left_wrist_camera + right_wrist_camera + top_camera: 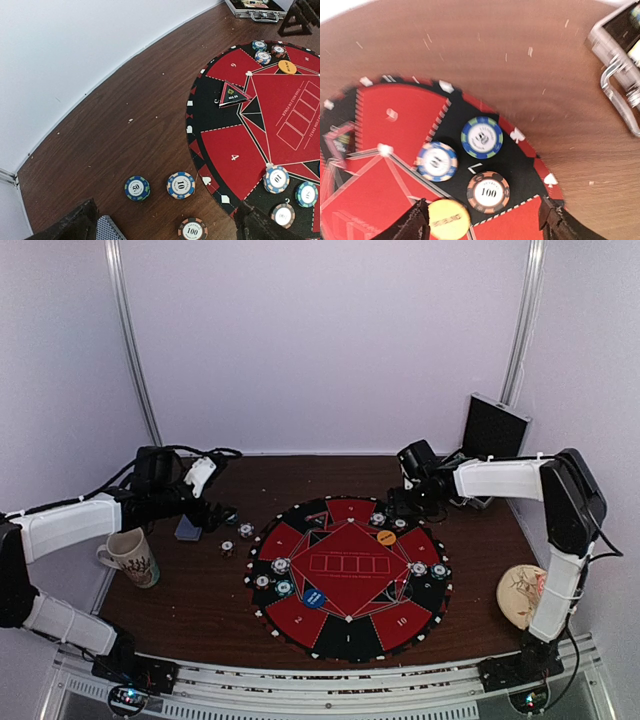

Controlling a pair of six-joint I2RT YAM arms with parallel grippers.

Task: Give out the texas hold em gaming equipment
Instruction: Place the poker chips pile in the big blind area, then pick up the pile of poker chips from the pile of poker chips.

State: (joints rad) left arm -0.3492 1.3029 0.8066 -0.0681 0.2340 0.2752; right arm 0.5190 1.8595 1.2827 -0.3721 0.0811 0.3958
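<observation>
While both arms reach over the worktop (190,605), you have nothing in either grip. Left gripper (166,216): jaws spread wide and released, hanging just off the left rim of the round poker mat (350,635). Beneath it, off the mat, three chips lie flat and apart on the bare wood: a chip marked 50 (137,188), a chip marked 10 (180,185) and a loose chip marked 100 (192,230). The grey-blue card deck (107,229) lies beside them, farther from the mat. Right gripper (484,212): jaws parted, clasping nothing, over the mat's far edge. Below it, on the mat's black border, sit a blue-and-green chip (481,137), a blue-and-white chip (437,161) and a black-and-orange chip (488,191), close together but not touching. The orange button disc (449,219) lies just inward of them, toward the mat's centre. The blue button disc (314,597) rests on the mat's near-left part. You also have left-border chips (281,565) and right-border chips (418,569) on the mat. The mug (130,557) stands well off the mat's left. The black case (495,430) lies open beyond the mat's far-right rim.
</observation>
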